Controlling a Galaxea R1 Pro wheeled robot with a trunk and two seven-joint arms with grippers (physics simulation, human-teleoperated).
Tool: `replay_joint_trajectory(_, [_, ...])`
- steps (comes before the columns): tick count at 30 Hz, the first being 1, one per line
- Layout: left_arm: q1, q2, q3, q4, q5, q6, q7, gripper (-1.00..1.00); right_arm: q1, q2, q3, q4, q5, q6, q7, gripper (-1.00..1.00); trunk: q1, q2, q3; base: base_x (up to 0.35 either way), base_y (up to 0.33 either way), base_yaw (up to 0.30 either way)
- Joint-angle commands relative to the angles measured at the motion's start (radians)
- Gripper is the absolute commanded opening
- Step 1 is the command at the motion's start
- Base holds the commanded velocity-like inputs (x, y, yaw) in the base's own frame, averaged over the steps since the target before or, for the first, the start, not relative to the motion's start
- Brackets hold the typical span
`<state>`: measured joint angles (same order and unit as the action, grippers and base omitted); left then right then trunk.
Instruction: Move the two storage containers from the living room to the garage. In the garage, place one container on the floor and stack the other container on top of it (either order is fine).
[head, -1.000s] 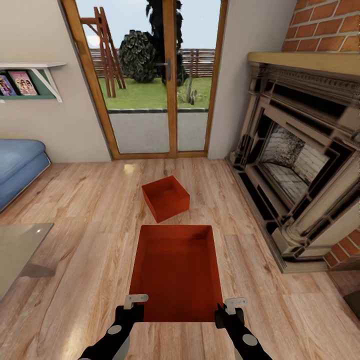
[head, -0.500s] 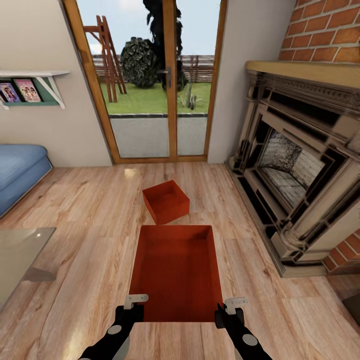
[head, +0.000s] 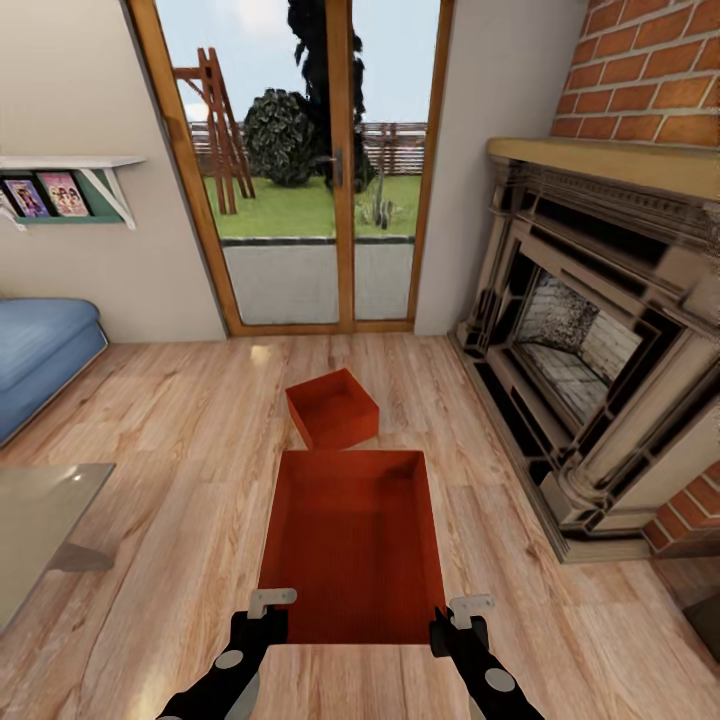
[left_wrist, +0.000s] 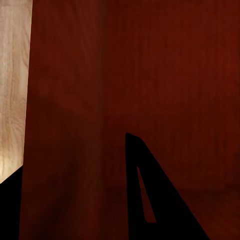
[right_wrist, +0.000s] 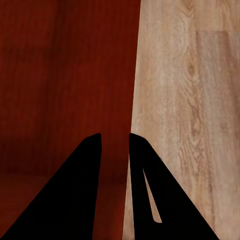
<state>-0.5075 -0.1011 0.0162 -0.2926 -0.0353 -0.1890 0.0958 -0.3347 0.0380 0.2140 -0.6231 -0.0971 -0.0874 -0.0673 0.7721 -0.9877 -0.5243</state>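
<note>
Two orange-red rectangular open-topped storage containers, both in the living room on or over the light wood plank floor (head: 160, 450). Larger-looking near container (head: 352, 545) at lower centre of the head view, open top up, long sides running away from the camera, held at its near corners. Left gripper (head: 270, 612) at the near left corner, right gripper (head: 458, 618) at the near right corner. In the right wrist view, two dark fingers (right_wrist: 82, 190) straddling the thin red wall, jaws closed on it, one finger inside the box and one outside over the planks. In the left wrist view, red wall (left_wrist: 130, 85) close up with one dark finger (left_wrist: 150, 200) against it and another at the frame's lower corner; jaws clamped on the wall. Second container (head: 332, 408) just beyond the first, at centre of the head view, turned at an angle, resting on the planks, near the first's far edge; touching or not, cannot tell. Wood-framed glass doors (head: 300, 170) at upper centre, red brick fireplace (head: 600, 330) at right, blue sofa (head: 40, 350) at left edge, glass tabletop (head: 40, 520) at lower left, wall shelf (head: 65, 185) with pictures at upper left.
</note>
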Motion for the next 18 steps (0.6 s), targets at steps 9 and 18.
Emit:
replay_joint_trajectory(9, [0.000,0.004,0.002,0.004,0.002,-0.004,0.046,-1.00,-0.001,-0.002,0.013,-0.003,-0.006,-0.043,0.017,-1.00,-0.035,0.063,0.041,0.000,0.000,0.000])
replay_joint_trajectory(18, [0.000,0.004,0.002,0.004,0.002,-0.004,0.047,-1.00,-0.001,-0.002,0.013,-0.003,-0.006,-0.043,0.016,-1.00,-0.069,0.126,0.083,0.000,0.000,0.000])
